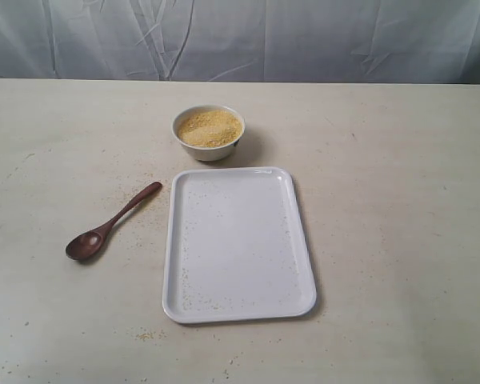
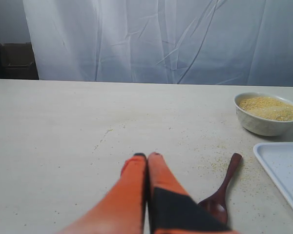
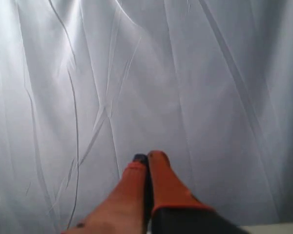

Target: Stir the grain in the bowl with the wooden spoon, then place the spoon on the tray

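A pale bench [image 1: 400, 240] stands before a white curtain [image 1: 304, 40]. The bowl [image 1: 212, 152] holds heaped grain [image 1: 210, 128]. Near it lies the tray [image 1: 240, 240], carrying only loose specks. The wooden spoon [image 1: 112, 226] lies on the bench, left of the tray. The left end effector [image 2: 147, 157] and right end effector [image 3: 148, 157] are clenched on nothing.

Pale beige table [image 1: 400, 200]; wrinkled white curtain [image 1: 304, 36] behind; soft even light.
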You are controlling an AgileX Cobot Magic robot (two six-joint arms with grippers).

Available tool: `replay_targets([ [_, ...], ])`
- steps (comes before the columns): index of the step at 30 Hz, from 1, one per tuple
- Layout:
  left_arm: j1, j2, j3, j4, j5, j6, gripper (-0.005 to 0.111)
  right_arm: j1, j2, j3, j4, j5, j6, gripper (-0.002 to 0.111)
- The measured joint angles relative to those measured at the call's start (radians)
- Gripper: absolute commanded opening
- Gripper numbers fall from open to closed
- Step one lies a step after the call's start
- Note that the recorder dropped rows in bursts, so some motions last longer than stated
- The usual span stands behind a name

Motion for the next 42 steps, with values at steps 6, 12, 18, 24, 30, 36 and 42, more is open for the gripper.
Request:
replay_targets([
  [6,0.000,0.000,0.000,0.000,0.000,0.000,0.000,0.000,0.108,-0.071,0.015,0.223,0.000,-0.001],
  [12,0.000,0.000,0.000,0.000,0.000,0.000,0.000,0.000,0.414,-0.275,0.175,0.449,0.013,-0.001],
  [18,0.000,0.000,0.000,0.000,0.000,0.000,0.000,0.016,0.801,-0.542,0.250,0.686,-0.020,-0.001],
  [24,0.000,0.000,0.000,0.000,0.000,0.000,0.000,0.194,1.127,-0.748,0.262,0.792,-0.098,-0.001],
  [30,0.000,0.000,0.000,0.000,0.000,0.000,0.000,0.496,1.420,-0.974,0.197,0.815,-0.086,-0.001],
  [36,0.000,0.000,0.000,0.000,0.000,0.000,0.000,0.713,1.753,-1.302,0.116,0.977,-0.061,-0.001],
  [42,0.000,0.000,0.000,0.000,0.000,0.000,0.000,0.805,2.063,-1.667,0.079,1.144,-0.015,-0.001],
])
